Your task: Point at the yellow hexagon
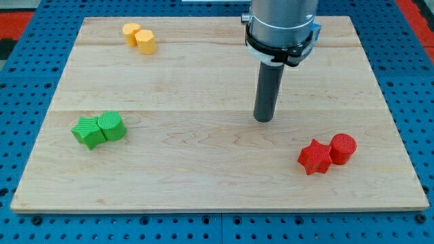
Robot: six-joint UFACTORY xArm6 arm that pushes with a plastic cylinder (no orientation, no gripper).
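The yellow hexagon point(146, 41) lies near the view's top left of the wooden board point(203, 169), touching an orange-yellow block point(131, 32) on its upper left whose shape I cannot make out. My tip point(263, 120) rests on the board right of centre, far to the right of and below the yellow hexagon, touching no block.
A green star point(87, 131) and a green cylinder touch at the left. A red star point(315, 156) and a red cylinder point(342, 148) touch at the lower right. The board lies on a blue pegboard table point(27, 102).
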